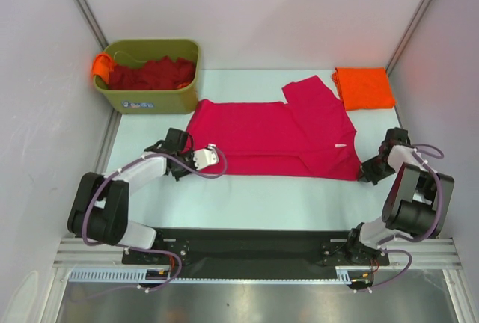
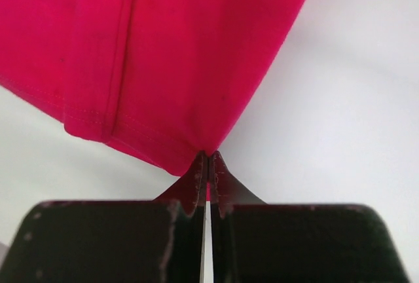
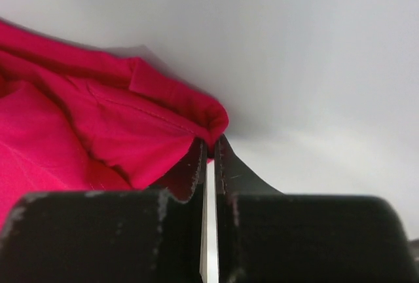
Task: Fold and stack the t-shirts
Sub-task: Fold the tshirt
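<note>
At the near edge of the pale worktop (image 1: 262,200), the two arms reach out to either end of a crimson-pink short-sleeved cloth t-shirt (image 1: 269,140) that lies spread across the middle. The left claw (image 2: 208,165) is closed, its two black fingertips pinched on the shirt's near left corner, where a stitched hem shows and the cloth fans away from the tips. The right claw (image 3: 209,149) is likewise closed, nipping a rolled, seamed edge of the same shirt at its near right corner, with folds of fabric bunched to the left of the fingers in the right wrist view. A small white neck label (image 1: 343,146) shows on the shirt near its right end, and one flap of the cloth juts toward the far side. Just beside that flap, a bright orange tee (image 1: 364,87) lies folded into a neat rectangle at the far right. At the far left stands an olive-green plastic bin (image 1: 153,100) holding a heap of dark red tees (image 1: 150,75), with a bit of orange cloth (image 1: 101,63) draped over its left rim.
</note>
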You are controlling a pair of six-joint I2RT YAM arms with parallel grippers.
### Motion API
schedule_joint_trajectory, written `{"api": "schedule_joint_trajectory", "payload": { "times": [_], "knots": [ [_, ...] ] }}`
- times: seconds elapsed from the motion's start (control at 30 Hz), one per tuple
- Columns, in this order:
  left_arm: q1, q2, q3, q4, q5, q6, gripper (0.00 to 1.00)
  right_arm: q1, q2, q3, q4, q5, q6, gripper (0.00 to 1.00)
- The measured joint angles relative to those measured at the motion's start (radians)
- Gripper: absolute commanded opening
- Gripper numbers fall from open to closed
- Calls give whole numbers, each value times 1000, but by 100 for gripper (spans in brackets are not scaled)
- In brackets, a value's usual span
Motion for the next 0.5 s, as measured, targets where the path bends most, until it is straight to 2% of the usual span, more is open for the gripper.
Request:
{"api": "schedule_joint_trajectory", "payload": {
  "times": [0.33,0.37,0.4,0.43,0.5],
  "knots": [
    [0,-176,0,-324,135,-18,1,-77,-146,-56,-146,-11,-41,0],
    [0,-191,-1,-348,146,-18,8,-84,-161,-58,-162,-12,-44,7],
    [0,-201,-4,-363,153,-17,26,-90,-177,-59,-177,-14,-46,36],
    [0,-211,-10,-375,157,-13,50,-94,-191,-60,-190,-16,-49,46],
    [0,-212,-17,-401,161,-18,60,-100,-208,-60,-210,-14,-61,53]
  ]
}}
